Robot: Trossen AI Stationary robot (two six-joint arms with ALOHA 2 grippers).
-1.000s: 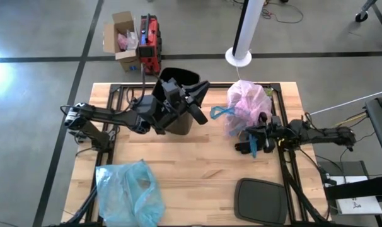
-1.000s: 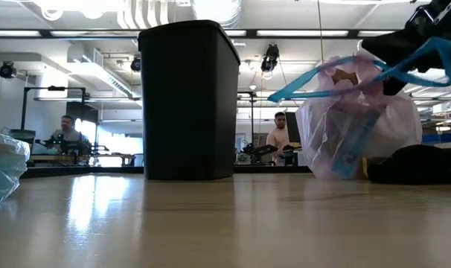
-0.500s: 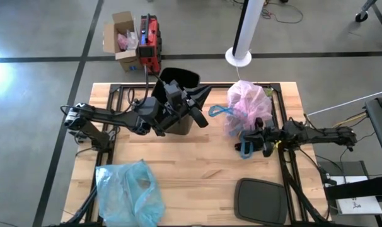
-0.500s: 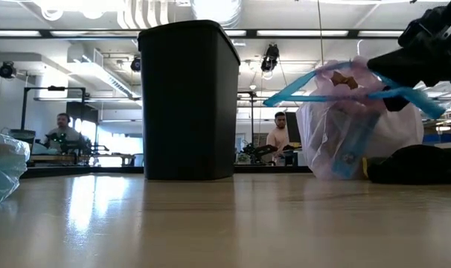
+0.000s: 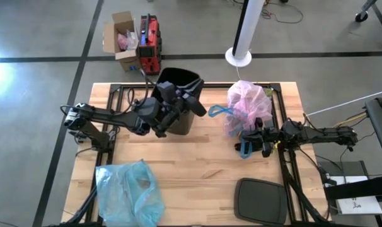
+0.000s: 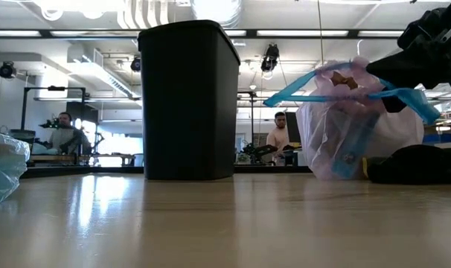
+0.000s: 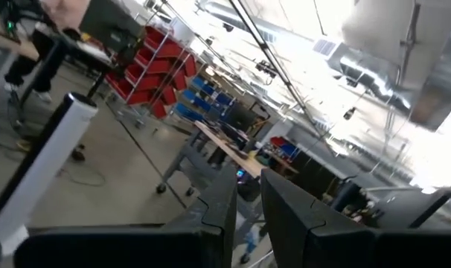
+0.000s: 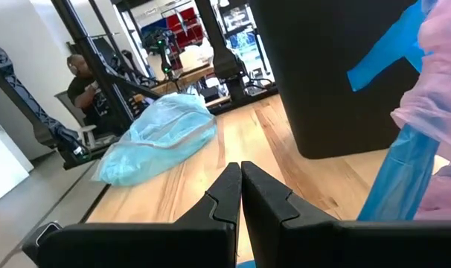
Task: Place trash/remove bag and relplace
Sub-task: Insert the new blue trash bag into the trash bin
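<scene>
Wooden slatted table [image 5: 197, 157]: my right gripper [image 5: 246, 149], frame centre-right, pinches a blue drawstring loop [image 5: 244, 150] of the full lavender-pink plastic bag [image 5: 244, 108]. Left gripper [image 5: 199, 110] nearly closed over the black bin [image 5: 178, 116]. Lift slowly (thin plastic).

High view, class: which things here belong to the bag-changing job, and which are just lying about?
Part of the job:
- black bin, no liner in it
- pink bag of trash, out on the table
- right gripper, shut on the bag's blue drawstring
- left gripper, by the bin's rim
- light-blue bag

Lying about:
- cardboard box on the floor
- red case
- white post
</scene>
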